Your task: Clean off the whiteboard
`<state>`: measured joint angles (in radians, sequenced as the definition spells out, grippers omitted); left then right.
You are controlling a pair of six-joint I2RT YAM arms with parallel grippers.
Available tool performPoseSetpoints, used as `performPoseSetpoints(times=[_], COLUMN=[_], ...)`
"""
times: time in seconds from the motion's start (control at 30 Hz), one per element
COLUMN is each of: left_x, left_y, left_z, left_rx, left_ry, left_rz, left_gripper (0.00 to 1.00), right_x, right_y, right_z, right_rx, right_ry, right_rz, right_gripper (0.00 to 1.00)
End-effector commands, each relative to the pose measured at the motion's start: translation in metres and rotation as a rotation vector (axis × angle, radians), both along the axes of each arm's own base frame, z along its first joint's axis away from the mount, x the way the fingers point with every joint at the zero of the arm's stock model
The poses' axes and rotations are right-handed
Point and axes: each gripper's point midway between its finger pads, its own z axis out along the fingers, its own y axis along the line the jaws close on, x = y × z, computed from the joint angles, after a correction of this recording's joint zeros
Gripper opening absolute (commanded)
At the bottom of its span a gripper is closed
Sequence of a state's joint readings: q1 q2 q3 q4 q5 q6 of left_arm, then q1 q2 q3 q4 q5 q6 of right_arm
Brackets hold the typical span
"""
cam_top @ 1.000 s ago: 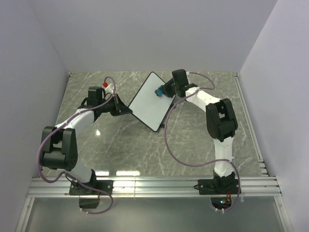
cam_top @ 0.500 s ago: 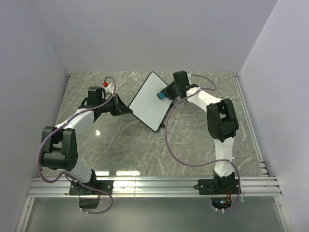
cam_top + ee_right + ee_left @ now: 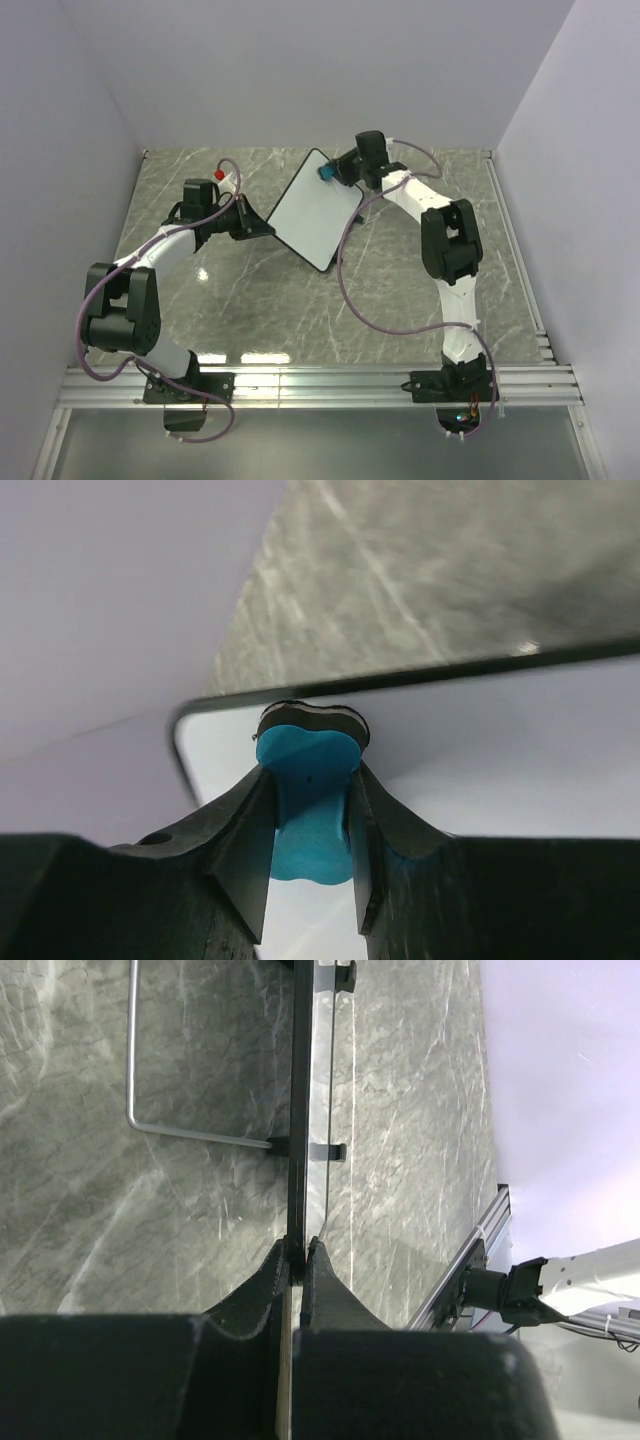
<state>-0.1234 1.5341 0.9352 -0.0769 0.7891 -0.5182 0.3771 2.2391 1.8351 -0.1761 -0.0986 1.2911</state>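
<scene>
I saw the whiteboard (image 3: 315,210) at upper centre of the top view, over the marble table (image 3: 250,300), my left gripper (image 3: 298,1250) clamped tight on its left edge, my right gripper (image 3: 308,780) pinched closed around a blue eraser (image 3: 305,820), felt end against the board's top corner

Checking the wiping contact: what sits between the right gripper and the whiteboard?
A small blue eraser, clamped in the right gripper, its felt end against the whiteboard near a corner; the right wrist view shows it.
</scene>
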Motion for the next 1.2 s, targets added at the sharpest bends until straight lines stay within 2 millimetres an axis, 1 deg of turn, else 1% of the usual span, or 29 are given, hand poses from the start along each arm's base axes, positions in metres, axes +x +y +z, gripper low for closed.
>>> performPoseSetpoints(times=[0.0,0.03,0.07,0.13,0.17,0.2,0.23,0.33,0.43,0.53,0.57,0.63,0.67,0.73,0.77,0.83,0.87,0.93,1.0,1.03,1.07,1.1,1.13,1.17], left_x=[-0.015,-0.016,-0.016,-0.017,-0.017,-0.017,-0.017,-0.017,-0.017,-0.018,-0.019,-0.02,-0.02,-0.02,-0.021,-0.02,-0.021,-0.021,-0.02,-0.02,-0.02,-0.019,-0.019,-0.019], left_y=[-0.009,-0.009,-0.009,-0.009,-0.009,-0.009,-0.01,-0.012,-0.014,-0.016,-0.016,-0.017,-0.018,-0.018,-0.019,-0.018,-0.018,-0.018,-0.018,-0.018,-0.017,-0.018,-0.017,-0.017], left_z=[0.005,0.005,0.006,0.004,0.004,0.003,0.003,0.003,0.003,0.001,0.001,0.0,0.0,0.0,0.0,0.001,0.0,0.001,0.002,0.003,0.003,0.004,0.004,0.004], left_rx=[0.016,0.014,0.013,0.014,0.013,0.012,0.009,0.007,0.006,0.006,0.006,0.006,0.005,0.007,0.007,0.01,0.01,0.013,0.016,0.017,0.019,0.018,0.021,0.02], left_ry=[-0.034,-0.034,-0.036,-0.033,-0.033,-0.035,-0.032,-0.029,-0.027,-0.025,-0.025,-0.021,-0.025,-0.024,-0.023,-0.024,-0.024,-0.027,-0.031,-0.032,-0.034,-0.036,-0.037,-0.037], left_rz=[-0.074,-0.075,-0.072,-0.072,-0.072,-0.073,-0.076,-0.082,-0.09,-0.094,-0.095,-0.098,-0.101,-0.102,-0.104,-0.102,-0.103,-0.101,-0.1,-0.101,-0.099,-0.098,-0.099,-0.098], left_gripper=[0.0,0.0,0.0,0.0,0.0,0.0,0.0,0.0,0.0,0.0,0.0,0.0,0.0,0.0,0.0,0.0,0.0,0.0,0.0,0.0,0.0,0.0,0.0,0.0], right_x=[-0.033,-0.039,-0.054,-0.064,-0.076,-0.078,-0.084,-0.087,-0.078,-0.06,-0.049,-0.036,-0.021,-0.01,0.002,0.01,0.018,0.022,0.018,0.011,0.006,0.002,-0.012,-0.018], right_y=[-0.013,-0.019,-0.029,-0.037,-0.044,-0.049,-0.054,-0.054,-0.051,-0.039,-0.034,-0.029,-0.023,-0.019,-0.015,-0.013,-0.01,-0.01,-0.011,-0.013,-0.015,-0.018,-0.025,-0.029], right_z=[-0.047,-0.054,-0.068,-0.075,-0.082,-0.084,-0.087,-0.089,-0.08,-0.06,-0.05,-0.038,-0.023,-0.014,-0.004,0.0,0.008,0.009,0.005,-0.01,-0.008,-0.011,-0.023,-0.027], right_rx=[-0.005,-0.006,-0.01,-0.009,-0.021,-0.027,-0.037,-0.043,-0.03,0.051,0.075,0.107,0.135,0.151,0.163,0.164,0.168,0.153,0.137,0.121,0.119,0.114,0.088,0.076], right_ry=[0.121,0.137,0.175,0.18,0.199,0.198,0.209,0.214,0.2,0.168,0.144,0.128,0.098,0.097,0.072,0.074,0.057,0.061,0.07,0.098,0.097,0.098,0.124,0.129], right_rz=[-0.033,-0.044,-0.06,-0.078,-0.087,-0.097,-0.1,-0.091,-0.09,-0.109,-0.115,-0.128,-0.135,-0.148,-0.152,-0.161,-0.163,-0.163,-0.165,-0.165,-0.166,-0.168,-0.167,-0.167], right_gripper=[0.0,0.0,0.0,0.0,0.0,0.0,0.0,0.0,0.0,0.0,0.0,0.0,0.0,0.0,0.0,0.0,0.0,0.0,0.0,0.0,0.0,0.0,0.0,0.0])
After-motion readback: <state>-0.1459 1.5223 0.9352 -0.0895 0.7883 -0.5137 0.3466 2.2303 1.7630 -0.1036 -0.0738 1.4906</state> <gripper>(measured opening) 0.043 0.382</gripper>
